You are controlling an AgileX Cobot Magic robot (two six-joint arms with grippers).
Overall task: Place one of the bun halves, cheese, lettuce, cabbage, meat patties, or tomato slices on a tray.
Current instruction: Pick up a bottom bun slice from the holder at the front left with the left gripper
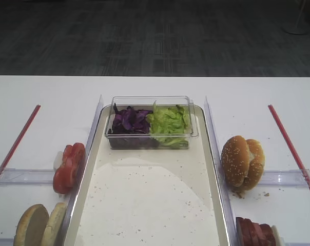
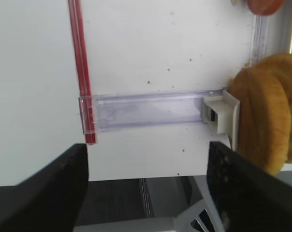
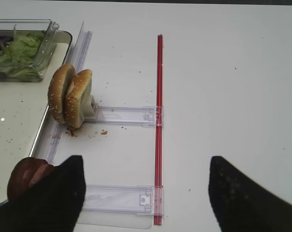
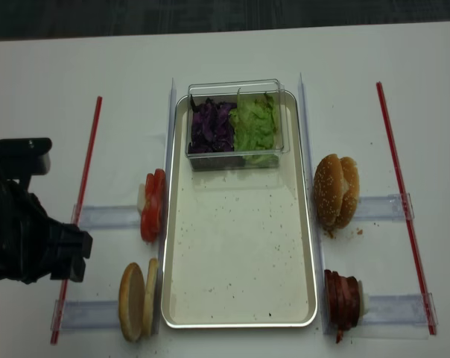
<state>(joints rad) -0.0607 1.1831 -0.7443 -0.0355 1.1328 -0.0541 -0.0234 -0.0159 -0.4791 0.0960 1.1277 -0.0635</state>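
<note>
Exterior high view is showing the big rectangular cream-coloured metal tray [image 1: 144, 205] sitting mid-table, speckled with crumbs and not yet carrying any burger part. A small clear plastic tub [image 1: 150, 123] is resting on its far end, with dark purple shredded cabbage [image 1: 129, 120] in the left half and light green crinkled lettuce [image 1: 169, 122] in the right.

Left of the tray, bright red tomato slices [image 1: 69, 167] are standing on edge, and nearer, two plain tan bun halves [image 1: 41, 224] are standing upright. Right of the tray a sesame-seeded bun [image 1: 241, 162] is standing on edge, with dark reddish-brown meat patties [image 1: 253, 233] nearer.

Left gripper [image 2: 147, 193] is hanging with its black fingers [image 2: 49, 186] spread wide and gripping nothing, just left of the plain bun halves. Right gripper [image 3: 143, 193] is also spread apart and unloaded, hovering near the patties.
</note>
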